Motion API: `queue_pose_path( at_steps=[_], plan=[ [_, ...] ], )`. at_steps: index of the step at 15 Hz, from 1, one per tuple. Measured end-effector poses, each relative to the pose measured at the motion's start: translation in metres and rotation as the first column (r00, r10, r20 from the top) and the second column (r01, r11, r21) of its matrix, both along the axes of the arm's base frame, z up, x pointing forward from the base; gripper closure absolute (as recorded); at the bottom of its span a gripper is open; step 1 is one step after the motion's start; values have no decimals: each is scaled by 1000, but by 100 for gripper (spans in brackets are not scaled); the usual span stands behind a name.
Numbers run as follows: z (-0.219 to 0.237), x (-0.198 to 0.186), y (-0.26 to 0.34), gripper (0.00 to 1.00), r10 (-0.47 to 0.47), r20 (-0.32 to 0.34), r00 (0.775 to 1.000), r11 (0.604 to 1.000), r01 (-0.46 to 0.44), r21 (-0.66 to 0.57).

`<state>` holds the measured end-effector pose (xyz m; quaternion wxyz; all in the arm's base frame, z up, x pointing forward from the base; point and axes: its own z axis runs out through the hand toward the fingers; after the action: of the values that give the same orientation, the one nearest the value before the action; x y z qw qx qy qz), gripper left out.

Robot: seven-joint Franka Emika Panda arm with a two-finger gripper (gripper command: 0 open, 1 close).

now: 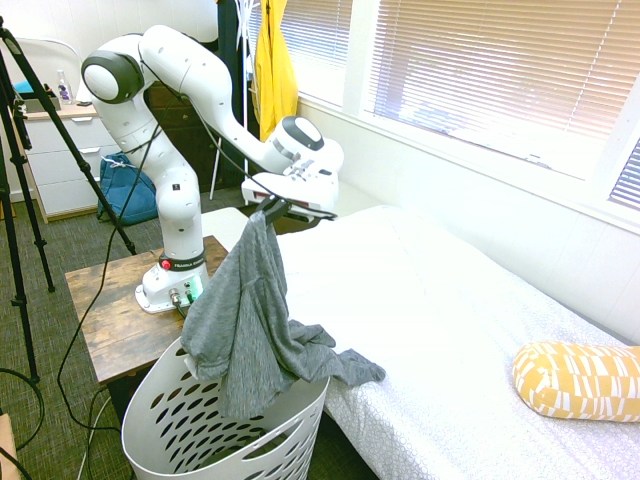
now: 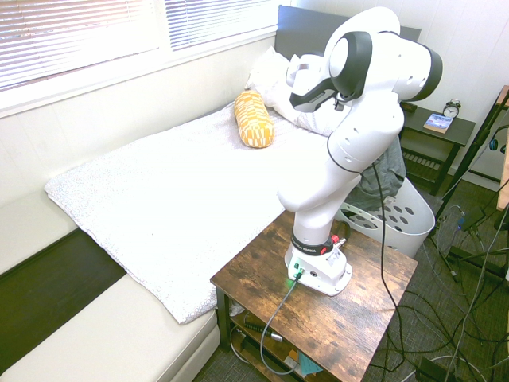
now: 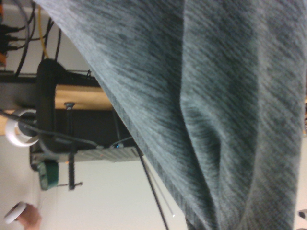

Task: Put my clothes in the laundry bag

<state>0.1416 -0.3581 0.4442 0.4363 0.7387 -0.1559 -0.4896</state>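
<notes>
Basket point(image 1: 225, 440) stands at left; over it we see the grey shirt point(image 1: 245, 310) hanging, long axis steeply downward, its lower end slanting right toward the bed point(image 1: 430, 290). Our gripper point(image 1: 272, 210), pinched shut, holds its top.

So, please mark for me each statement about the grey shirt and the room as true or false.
1. The gripper holds the grey shirt. True.
2. The grey shirt lies flat on the floor. False: it hangs from the gripper at the white basket.
3. The patterned bolster is on the bed. True.
4. The jacket hanging by the window is red. False: the jacket is yellow.
</notes>
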Motion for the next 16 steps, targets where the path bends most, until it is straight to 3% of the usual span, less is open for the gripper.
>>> queue_pose_path(
  at_steps=[4,9,16],
  plan=[
    [-52,-15,3,0,21,26,999,1000,-20,-12],
    [-76,-18,9,0,29,15,999,1000,-29,-5],
    [-90,28,16,0,93,30,995,996,-93,8]
  ],
)
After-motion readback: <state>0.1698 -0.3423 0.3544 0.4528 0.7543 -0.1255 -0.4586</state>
